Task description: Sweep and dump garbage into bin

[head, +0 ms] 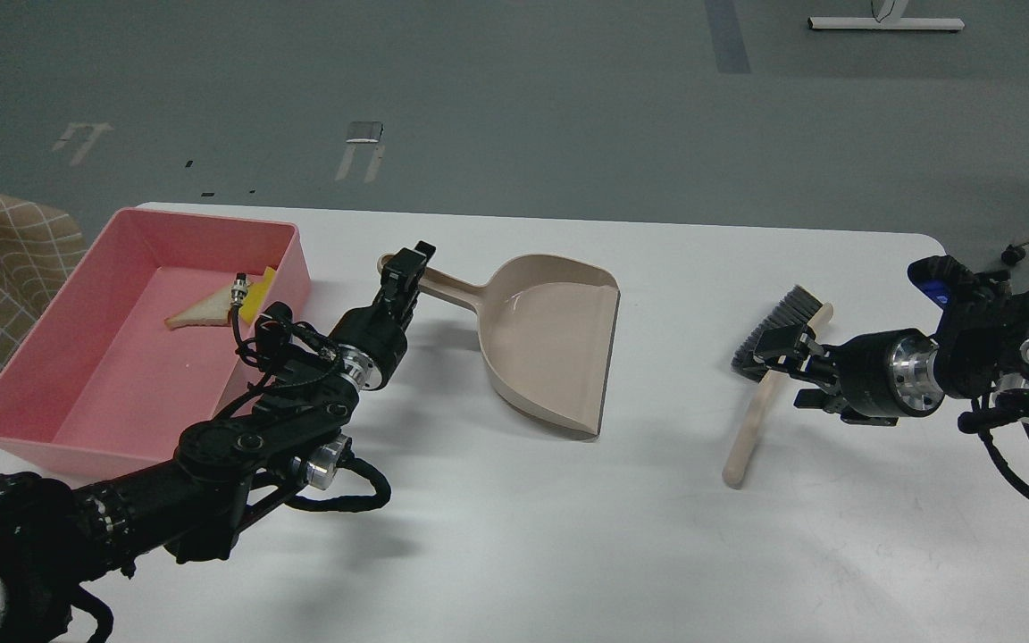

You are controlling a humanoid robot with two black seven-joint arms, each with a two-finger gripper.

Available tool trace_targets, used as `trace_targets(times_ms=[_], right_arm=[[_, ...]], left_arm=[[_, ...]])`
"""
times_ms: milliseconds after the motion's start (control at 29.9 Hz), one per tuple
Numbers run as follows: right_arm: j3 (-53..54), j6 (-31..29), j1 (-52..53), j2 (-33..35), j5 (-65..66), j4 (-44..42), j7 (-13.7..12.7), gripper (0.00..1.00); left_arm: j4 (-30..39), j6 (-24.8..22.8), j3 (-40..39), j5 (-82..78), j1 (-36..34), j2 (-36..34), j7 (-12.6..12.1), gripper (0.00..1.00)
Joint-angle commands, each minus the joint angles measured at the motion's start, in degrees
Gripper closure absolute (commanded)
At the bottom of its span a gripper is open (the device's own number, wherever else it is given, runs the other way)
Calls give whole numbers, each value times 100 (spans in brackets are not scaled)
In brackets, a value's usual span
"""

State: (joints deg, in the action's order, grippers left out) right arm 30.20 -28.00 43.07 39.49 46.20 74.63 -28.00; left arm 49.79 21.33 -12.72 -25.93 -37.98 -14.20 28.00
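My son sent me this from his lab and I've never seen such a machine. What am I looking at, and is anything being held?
You are looking through a camera in a humanoid robot's head, facing forward and down at a white table. The two black jointed things are its arms. The left hand is at the handle of a beige dustpan, which lies flat and looks empty; whether it grips the handle I cannot tell. The right hand is at a wooden-handled brush lying on the table, near its dark bristles; again the grip is unclear. At the left stands a shallow pink bin. Inside it lie a triangular bread slice and a yellow sponge chunk, so the rubbish looks already dumped.
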Motion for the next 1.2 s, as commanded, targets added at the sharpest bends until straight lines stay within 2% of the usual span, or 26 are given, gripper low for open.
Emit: trace_targets(times_ms=[0,535,769,1003,1170], right_arm=[[56,0,17,-2,3,7,0,3],[311,0,44,-2,-6,43,0,3],[311,0,114,-2,-6,69,0,3],[311,0,123,-2,-6,87,0,3],[311,0,123,-2,-6,130,0,3]], left_arm=[[40,-24,-64,0,27,-22,0,2],[66,3,24,-17,150,31,0,2],[488,47,24,-17,291,-153,0,2],[1418,626,24,-26,431,-688,0,2],[2280,667,24,-26,563,-1190,0,2]])
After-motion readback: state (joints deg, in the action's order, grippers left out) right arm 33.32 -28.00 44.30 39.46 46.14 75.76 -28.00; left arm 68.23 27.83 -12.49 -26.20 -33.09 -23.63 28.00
